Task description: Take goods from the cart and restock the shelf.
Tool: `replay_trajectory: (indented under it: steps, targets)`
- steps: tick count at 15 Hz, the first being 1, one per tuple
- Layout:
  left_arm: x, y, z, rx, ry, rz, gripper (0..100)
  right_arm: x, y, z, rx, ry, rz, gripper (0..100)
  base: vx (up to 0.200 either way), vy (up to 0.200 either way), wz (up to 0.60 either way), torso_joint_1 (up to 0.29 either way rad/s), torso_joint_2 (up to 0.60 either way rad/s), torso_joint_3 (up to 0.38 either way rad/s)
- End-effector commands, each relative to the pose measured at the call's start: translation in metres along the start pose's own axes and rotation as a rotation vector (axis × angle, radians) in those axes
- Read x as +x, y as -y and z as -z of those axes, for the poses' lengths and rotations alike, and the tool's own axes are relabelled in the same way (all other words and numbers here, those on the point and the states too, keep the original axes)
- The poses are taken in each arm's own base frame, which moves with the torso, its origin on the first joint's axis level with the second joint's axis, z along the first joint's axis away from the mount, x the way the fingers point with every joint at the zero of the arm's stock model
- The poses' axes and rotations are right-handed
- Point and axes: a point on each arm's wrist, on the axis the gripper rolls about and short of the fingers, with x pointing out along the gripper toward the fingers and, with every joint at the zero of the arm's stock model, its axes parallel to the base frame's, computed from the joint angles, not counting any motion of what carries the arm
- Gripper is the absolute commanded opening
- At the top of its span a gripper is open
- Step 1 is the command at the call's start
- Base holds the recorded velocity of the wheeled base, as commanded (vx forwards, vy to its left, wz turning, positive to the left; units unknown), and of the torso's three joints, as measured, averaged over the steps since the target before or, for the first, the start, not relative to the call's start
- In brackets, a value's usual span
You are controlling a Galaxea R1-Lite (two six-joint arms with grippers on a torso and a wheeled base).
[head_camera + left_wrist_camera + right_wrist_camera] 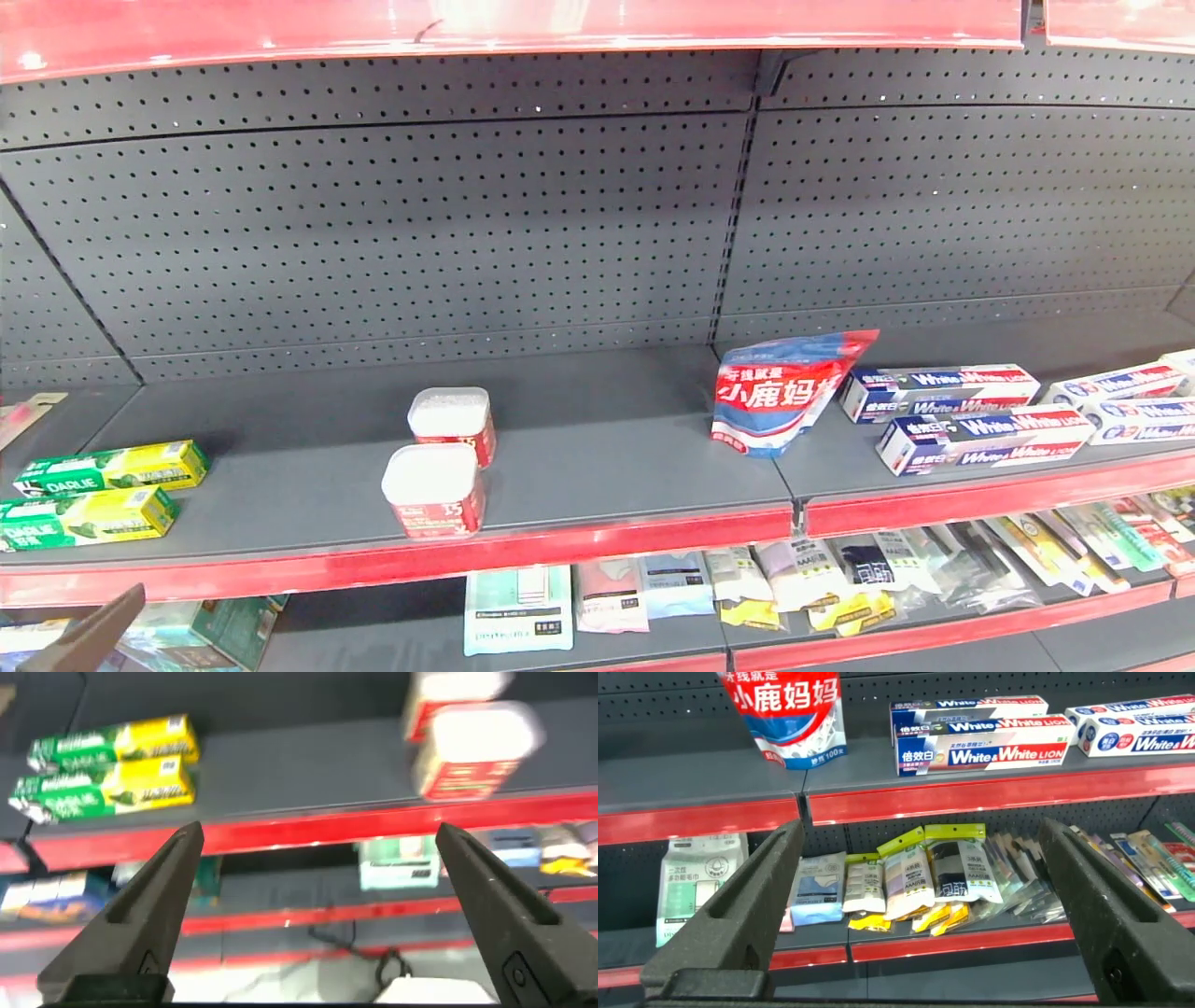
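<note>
The grey shelf board carries two red tubs with white lids near its front edge. A red, white and blue pouch stands to their right. My left gripper is open and holds nothing, below and in front of the shelf's red front edge. The tubs and green and yellow toothpaste boxes lie beyond it. My right gripper is also open and holds nothing, level with the lower shelf. The pouch is above it.
Green and yellow toothpaste boxes lie at the shelf's left, white and blue toothpaste boxes at its right. The lower shelf holds several hanging-style packets and a pale green pack. A perforated back panel closes the rear, under a red upper shelf.
</note>
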Motion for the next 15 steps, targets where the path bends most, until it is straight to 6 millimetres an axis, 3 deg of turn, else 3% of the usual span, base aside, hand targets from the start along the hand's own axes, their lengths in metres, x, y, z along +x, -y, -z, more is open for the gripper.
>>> replay_trajectory:
  steps: [1, 2, 3, 4, 6, 15]
  targets:
    - [-0.044, 0.003, 0.033, 0.025, 0.219, 0.070, 100, 0.000, 0.000, 0.000, 0.000, -0.001, 0.000, 100, 0.000, 0.000, 0.00, 0.000, 0.00, 0.000]
    - [-0.045, 0.003, 0.035, 0.026, 0.224, 0.072, 100, 0.000, 0.000, 0.000, 0.000, -0.001, 0.000, 100, 0.000, 0.000, 0.00, 0.000, 0.00, 0.000]
    - [-0.060, 0.004, 0.080, 0.042, 0.309, 0.072, 100, 0.000, 0.000, 0.000, 0.000, 0.000, -0.002, 100, 0.000, 0.000, 0.00, 0.000, 0.00, 0.000]
    - [-0.049, 0.004, 0.093, 0.074, 0.251, 0.030, 100, 0.000, 0.000, 0.000, 0.000, 0.000, 0.000, 100, 0.000, 0.000, 0.00, 0.000, 0.00, 0.000]
    - [-0.041, 0.002, 0.094, -0.027, 0.324, -0.039, 100, 0.000, 0.000, 0.000, -0.001, 0.000, 0.000, 100, 0.000, 0.000, 0.00, 0.000, 0.00, 0.000]
    - [-0.034, 0.004, 0.100, -0.041, 0.340, 0.014, 100, 0.000, 0.000, 0.000, -0.001, 0.000, 0.000, 100, 0.000, 0.000, 0.00, 0.000, 0.00, 0.000]
